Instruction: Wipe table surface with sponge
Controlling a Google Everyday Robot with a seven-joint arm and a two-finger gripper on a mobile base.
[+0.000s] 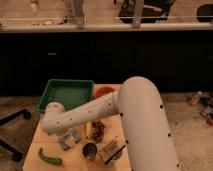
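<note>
Where the near edge of the desk [35,150] meets the bottom of the view, a green curved vegetable [49,158] is seen toward the near left corner, with a small metal cup [90,150] and a wooden-backed brush block [113,148] lined up to its right. Just behind these, the sponge [69,138], a blue-grey block, is found left of the desk's middle, directly beneath the end effector [61,131], which is carried at the lowered end of the white arm [115,107]; whether it is closed on the sponge cannot be told. Beside it, a pale block and a dark reddish cluster [98,130] are seen nearer the middle. The sponge is judged light, soft and compressible, so it would best be taken across its short sides, near its centre, and pressed flat while being dragged. Along the far edge, a green tray [47,97] occupies the far left corner, with an orange bowl [103,91] just to its right.
</note>
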